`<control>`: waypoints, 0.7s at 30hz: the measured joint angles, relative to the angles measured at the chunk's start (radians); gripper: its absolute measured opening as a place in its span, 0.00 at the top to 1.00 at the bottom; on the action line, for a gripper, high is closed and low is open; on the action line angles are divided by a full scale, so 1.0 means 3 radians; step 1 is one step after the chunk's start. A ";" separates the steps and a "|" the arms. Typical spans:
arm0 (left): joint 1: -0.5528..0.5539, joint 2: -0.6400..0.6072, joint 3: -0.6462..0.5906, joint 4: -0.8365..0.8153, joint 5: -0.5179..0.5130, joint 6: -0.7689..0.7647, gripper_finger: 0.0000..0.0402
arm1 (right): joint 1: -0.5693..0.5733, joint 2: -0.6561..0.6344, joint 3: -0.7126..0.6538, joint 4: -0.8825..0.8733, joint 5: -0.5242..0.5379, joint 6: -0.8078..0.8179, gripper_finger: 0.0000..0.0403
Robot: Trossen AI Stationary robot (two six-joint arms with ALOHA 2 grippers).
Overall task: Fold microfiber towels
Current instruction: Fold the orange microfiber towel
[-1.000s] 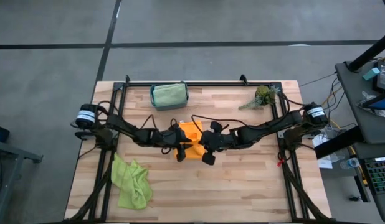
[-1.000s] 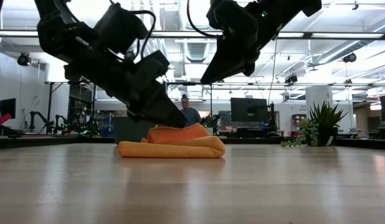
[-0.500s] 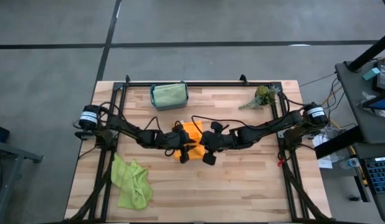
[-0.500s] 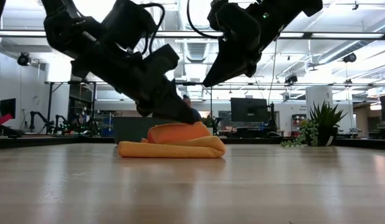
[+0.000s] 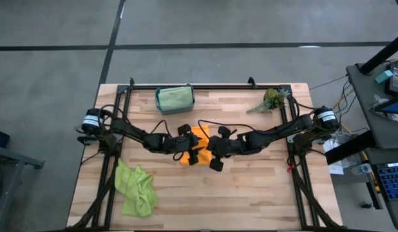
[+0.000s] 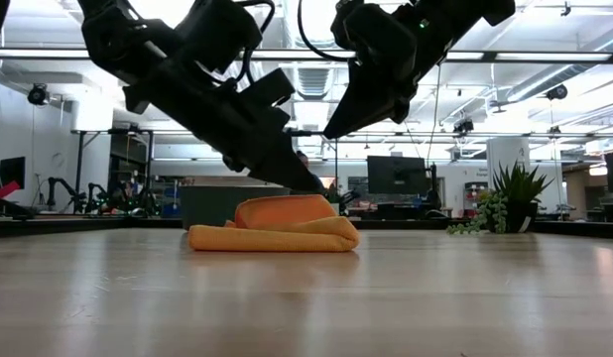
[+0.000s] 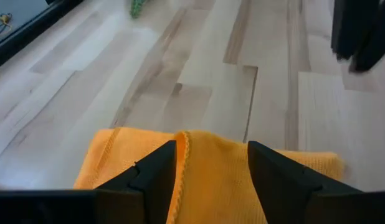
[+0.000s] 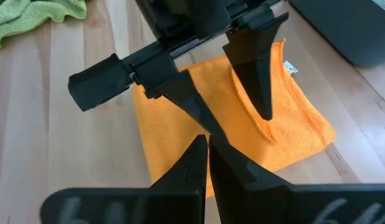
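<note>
the table (image 5: pixel 250 187) carried the partly folded orange towel (image 5: pixel 198 136) at its centre. over that towel the left gripper (image 7: pixel 211 163) stood open, holding nothing; the right gripper (image 8: pixel 207 155) hovered beside it, pinched shut, empty. folding looked unfinished; next, probably more work on the orange towel with the left gripper.

The towel (image 5: pixel 198 136) in the middle is bright orange. Another towel (image 5: pixel 136 187) near the desk's edge is lime green. The desk (image 5: pixel 250 187) is light wood with pale and darker planks. The bin (image 5: pixel 174 98) is teal with a pale green cloth inside. The plant (image 5: pixel 270 100) is green. Both arms are black.
</note>
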 joint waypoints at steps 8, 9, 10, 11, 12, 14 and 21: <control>0.0135 0.0182 0.0043 0.0191 0.0067 -0.0022 0.55 | -0.0001 0.0002 0.0000 -0.0003 0.0000 -0.0025 0.98; 0.0142 0.0227 0.0068 0.0199 0.0098 -0.0024 0.55 | -0.0001 0.0003 0.0000 -0.0010 0.0000 -0.0026 0.98; 0.0144 0.0268 0.0096 0.0191 0.0118 -0.0024 0.55 | -0.0001 0.0003 0.0000 -0.0014 0.0000 -0.0027 0.98; 0.0144 0.0304 0.0127 0.0181 0.0128 -0.0025 0.55 | -0.0001 0.0003 0.0000 -0.0016 0.0000 -0.0027 0.98; 0.0144 0.0332 0.0162 0.0186 0.0136 -0.0025 0.55 | -0.0001 0.0003 0.0000 -0.0022 0.0000 -0.0027 0.98; 0.0143 0.0345 0.0203 0.0171 0.0153 -0.0025 0.58 | -0.0001 0.0003 0.0000 -0.0046 0.0000 -0.0027 0.98; 0.0143 0.0323 0.0226 0.0000 0.0203 -0.0034 0.81 | -0.0001 0.0003 -0.0001 -0.0086 -0.0001 -0.0029 0.98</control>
